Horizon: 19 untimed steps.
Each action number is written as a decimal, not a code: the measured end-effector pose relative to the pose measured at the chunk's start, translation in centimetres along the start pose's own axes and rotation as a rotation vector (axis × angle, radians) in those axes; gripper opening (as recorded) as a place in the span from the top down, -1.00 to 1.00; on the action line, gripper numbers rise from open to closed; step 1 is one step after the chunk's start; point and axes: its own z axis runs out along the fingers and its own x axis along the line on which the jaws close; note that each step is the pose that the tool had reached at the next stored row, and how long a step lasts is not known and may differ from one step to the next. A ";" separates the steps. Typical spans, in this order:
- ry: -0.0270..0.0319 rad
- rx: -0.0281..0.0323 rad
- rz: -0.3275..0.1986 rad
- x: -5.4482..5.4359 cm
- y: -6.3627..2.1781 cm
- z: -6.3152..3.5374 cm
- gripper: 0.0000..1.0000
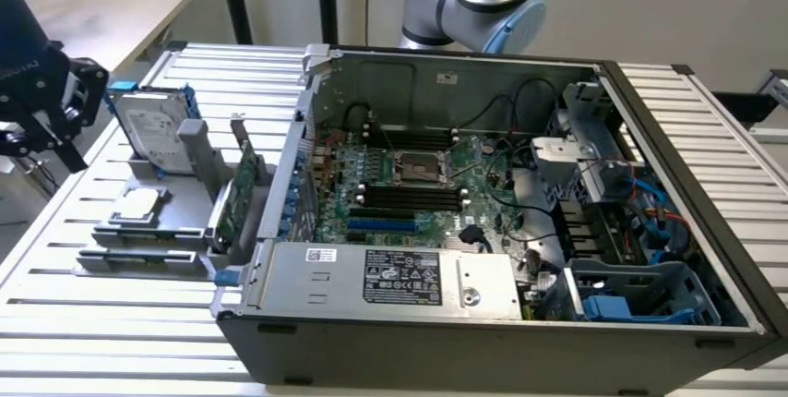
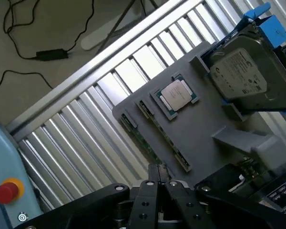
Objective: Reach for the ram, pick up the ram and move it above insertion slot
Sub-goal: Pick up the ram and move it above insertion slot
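Note:
The ram (image 2: pixel 164 136) is a long thin green stick standing on edge in a groove of the grey holder (image 2: pixel 205 124), with a second stick (image 2: pixel 138 136) in the groove beside it. In the wrist view my gripper (image 2: pixel 158 183) hangs above the holder just short of the sticks, its black fingers (image 2: pixel 150 191) pressed together and holding nothing. In the exterior view the gripper (image 1: pixel 55 134) is at the far left, above and beyond the holder (image 1: pixel 166 198); the ram (image 1: pixel 142 234) lies along the holder's near edge. The black insertion slots (image 1: pixel 407 197) sit on the motherboard inside the open case.
On the holder stand a silver hard drive with blue rails (image 1: pixel 154 125), a processor chip (image 1: pixel 138 205) and an upright green card (image 1: pixel 246 185). The open computer case (image 1: pixel 493 318) rests on a slatted aluminium table (image 1: pixel 111 323). A red stop button (image 2: pixel 7 191) and floor cables (image 2: pixel 50 54) lie beyond.

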 end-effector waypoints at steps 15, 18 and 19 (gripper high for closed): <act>0.0105 0.0001 -0.272 0.0 -0.02 0.55 0.79; 0.0123 0.0007 -0.328 0.0 -0.02 0.58 0.79; 0.0127 0.0011 -0.346 0.0 -0.02 0.59 0.79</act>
